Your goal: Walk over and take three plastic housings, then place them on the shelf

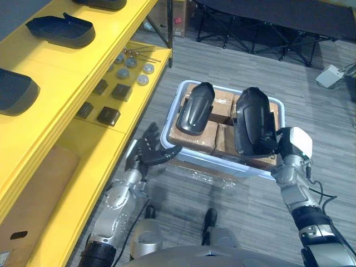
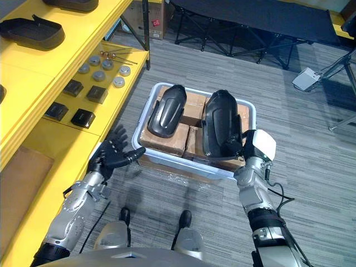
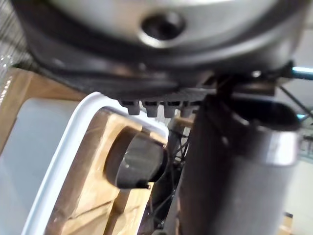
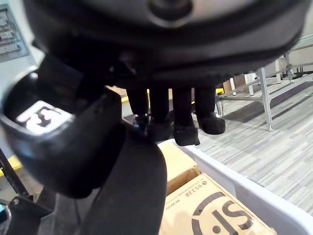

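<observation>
shelf (image 1: 83, 72): along the left side, levels stepping down
shelf housings (image 1: 61, 30): up on the higher levels, in a row
round discs (image 1: 130, 64): lower level, far end; small blocks (image 1: 108, 115) just nearer
flat carton (image 1: 33, 206): lowest level, near left
bin (image 1: 171, 111): on the floor, right of the shelf
cardboard boxes (image 1: 197, 142): packed inside the bin
left housing (image 1: 196, 109): lying on the boxes, left half
right housing (image 1: 255, 119): over the right half, gripped by right hand (image 1: 285, 144) at the near right corner
left hand (image 1: 149, 149): right by the bin's near left corner
folding frame (image 1: 261, 28): way behind the bin
</observation>
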### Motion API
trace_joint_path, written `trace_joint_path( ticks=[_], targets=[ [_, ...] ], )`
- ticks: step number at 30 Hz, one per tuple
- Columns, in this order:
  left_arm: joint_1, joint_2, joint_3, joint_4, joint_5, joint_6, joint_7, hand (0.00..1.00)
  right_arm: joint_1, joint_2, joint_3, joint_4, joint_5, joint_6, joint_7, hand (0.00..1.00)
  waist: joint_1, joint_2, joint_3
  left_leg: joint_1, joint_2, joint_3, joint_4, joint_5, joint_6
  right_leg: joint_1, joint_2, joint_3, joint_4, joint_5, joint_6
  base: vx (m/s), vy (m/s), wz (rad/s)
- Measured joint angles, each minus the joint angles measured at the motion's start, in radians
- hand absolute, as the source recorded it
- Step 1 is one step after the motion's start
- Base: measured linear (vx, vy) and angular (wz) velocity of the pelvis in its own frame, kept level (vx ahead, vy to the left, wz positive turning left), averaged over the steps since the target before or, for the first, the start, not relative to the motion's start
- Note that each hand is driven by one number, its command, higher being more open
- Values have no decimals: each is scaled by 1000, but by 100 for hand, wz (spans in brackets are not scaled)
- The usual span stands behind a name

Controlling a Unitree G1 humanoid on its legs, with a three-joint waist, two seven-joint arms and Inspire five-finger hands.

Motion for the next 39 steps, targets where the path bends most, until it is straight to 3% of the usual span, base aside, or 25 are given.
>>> trace_joint_path(
  ticks=[1,6,10,14,28,34,39],
  targets=[
    [-25,1,-11,5,-50,39,-9,100,-19,3,3,5,1,0,-3,0,-1,0,0,-1,1,7,1,0,0,-4,0,7,-1,4,-1,-53,6,-17],
    [-200,4,-75,140,-212,108,-20,100,-104,6,16,7,5,-19,-67,0,-15,-3,-1,-36,6,17,35,-9,1,-32,4,20,-3,18,-4,-55,6,-11],
    [-398,15,-84,370,-417,160,-105,100,-216,6,23,4,3,-95,-107,0,-32,-9,1,-38,14,48,45,-13,-1,-52,12,56,-3,33,-7,-27,5,-22],
    [-539,44,-83,519,-566,172,-184,100,-258,6,39,-23,3,-163,-124,0,-49,-38,1,-39,26,77,52,-21,-7,-72,22,87,-2,39,-12,-11,3,-21],
    [-682,39,-72,534,-636,67,-212,100,-255,47,99,-67,5,-245,-104,0,-112,-42,7,-49,29,104,86,-47,-3,-86,22,117,2,41,-12,-5,13,-7],
    [-683,11,-90,534,-631,64,-213,100,-252,70,183,-86,3,-323,-98,0,-122,-21,21,-47,28,103,87,-47,-4,-84,21,118,3,41,-12,0,0,0],
    [-685,0,-141,544,-627,64,-211,100,-250,78,233,-87,3,-339,-96,0,-124,-15,25,-47,28,104,87,-48,-4,-84,22,118,3,41,-12,0,0,0]
  ],
)
